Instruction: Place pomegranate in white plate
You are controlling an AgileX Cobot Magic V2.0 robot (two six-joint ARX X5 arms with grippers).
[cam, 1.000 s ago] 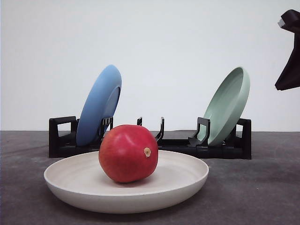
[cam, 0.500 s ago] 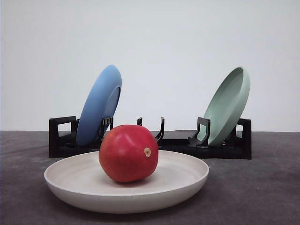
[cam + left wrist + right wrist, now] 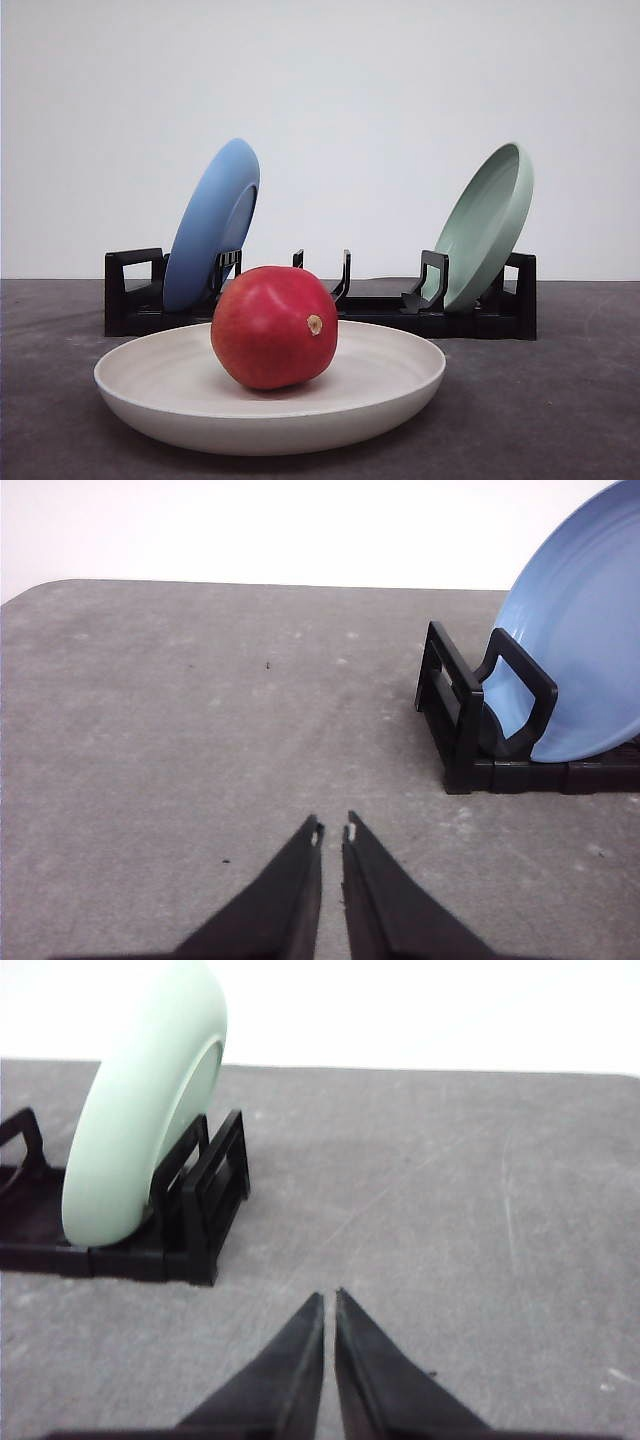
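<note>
— How does the pomegranate [image 3: 274, 327] look?
— Glossy red, with a small tan nub; it lies inside the white plate [image 3: 150, 395]. Both left gripper [image 3: 332, 831] and right gripper [image 3: 329, 1299] have jaws together, holding nothing.

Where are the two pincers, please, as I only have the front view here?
Observer: The left pincer hangs shut over bare table, beside the rack end holding the blue plate.
Operator: Thank you. And the right one?
Observer: The right pincer is shut too, empty, near the rack end under the pale green plate.
Operator: Is either touching the rack?
Observer: No, both stand apart from it.
</note>
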